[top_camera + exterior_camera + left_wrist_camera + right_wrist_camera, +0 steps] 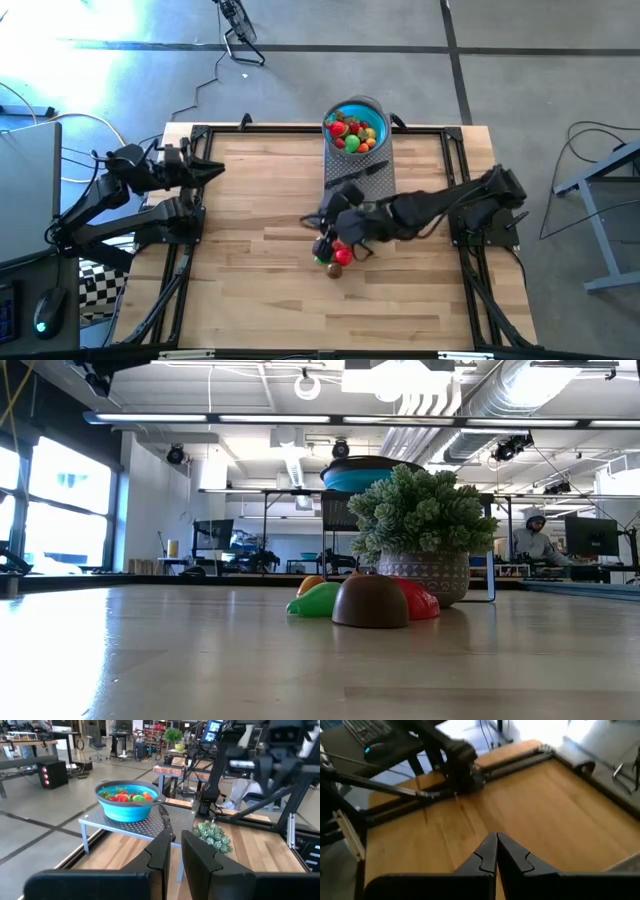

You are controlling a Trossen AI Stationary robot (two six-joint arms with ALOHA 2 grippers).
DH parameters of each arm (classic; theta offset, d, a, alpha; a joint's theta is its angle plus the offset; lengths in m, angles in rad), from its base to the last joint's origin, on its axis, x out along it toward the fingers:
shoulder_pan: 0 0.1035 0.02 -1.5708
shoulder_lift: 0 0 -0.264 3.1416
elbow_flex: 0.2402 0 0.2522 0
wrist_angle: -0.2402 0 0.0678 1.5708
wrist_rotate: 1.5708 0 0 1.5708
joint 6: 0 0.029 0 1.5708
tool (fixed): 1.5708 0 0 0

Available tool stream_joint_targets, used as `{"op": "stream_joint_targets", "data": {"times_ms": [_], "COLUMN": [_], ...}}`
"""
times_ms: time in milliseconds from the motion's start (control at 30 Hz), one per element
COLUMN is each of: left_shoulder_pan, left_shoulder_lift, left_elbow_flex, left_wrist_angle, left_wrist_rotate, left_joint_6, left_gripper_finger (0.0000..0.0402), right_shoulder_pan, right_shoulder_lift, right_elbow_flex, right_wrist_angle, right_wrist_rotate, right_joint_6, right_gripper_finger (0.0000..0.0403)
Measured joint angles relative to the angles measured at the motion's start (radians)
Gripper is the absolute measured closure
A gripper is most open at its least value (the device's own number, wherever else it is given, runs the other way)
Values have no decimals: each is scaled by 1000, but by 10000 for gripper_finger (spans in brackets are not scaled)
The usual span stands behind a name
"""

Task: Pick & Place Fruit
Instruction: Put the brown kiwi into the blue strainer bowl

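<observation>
A blue bowl (pixel 356 128) (pixel 129 802) filled with small toy fruit stands on a perforated metal stand (pixel 358 168) at the table's far edge. A few more fruits, red, green, orange and brown (pixel 336 256) (pixel 370 600), lie on the wood near the table's middle. My right gripper (pixel 318 222) (pixel 496 840) hangs shut above the table just on the far side of them, pointing toward the left edge and holding nothing. My left gripper (pixel 212 170) (pixel 174 845) waits at the far left, a narrow gap between its fingers, with nothing in it.
A pale green bushy plant in a pot (pixel 425 535) (pixel 212 836) stands on the table beside the loose fruit, mostly under my right arm in the high view. A dark-handled knife (pixel 362 172) lies on the stand. A person (pixel 535 535) sits in the room beyond.
</observation>
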Motion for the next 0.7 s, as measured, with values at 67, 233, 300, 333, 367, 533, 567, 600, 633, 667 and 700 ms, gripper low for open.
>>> {"op": "stream_joint_targets", "data": {"times_ms": [67, 233, 300, 333, 367, 533, 567, 600, 633, 667, 700], "left_shoulder_pan": [0, 0, 0, 0, 0, 0, 0, 0, 0, 0, 0], "left_shoulder_lift": [0, 0, 0, 0, 0, 0, 0, 0, 0, 0, 0], "left_elbow_flex": [0, 0, 0, 0, 0, 0, 0, 0, 0, 0, 0], "left_wrist_angle": [1, 0, 0, 0, 0, 0, 0, 0, 0, 1, 0], "left_wrist_rotate": [-5, -6, -9, -9, -8, -8, -8, -8, -8, -8, -8], "left_joint_6": [3, 34, 47, 52, 53, 53, 53, 53, 53, 53, 53], "left_gripper_finger": [358, 358, 358, 358, 358, 358, 358, 358, 358, 358, 358], "right_shoulder_pan": [23, 81, 101, 115, 126, 174, 183, 190, 199, 209, 218], "right_shoulder_lift": [16, 61, 76, 83, 91, 129, 135, 142, 149, 156, 162], "right_elbow_flex": [2, 2, 2, 2, 2, 2, 2, 2, 2, 2, 2], "right_wrist_angle": [-16, -138, -175, -202, -231, -292, -295, -302, -317, -332, -342], "right_wrist_rotate": [-9, -54, -72, -81, -87, -82, -75, -65, -55, -43, -29], "right_joint_6": [62, 225, 296, 333, 371, 536, 574, 616, 659, 703, 746], "right_gripper_finger": [400, 400, 400, 400, 400, 400, 400, 400, 400, 401, 401]}}
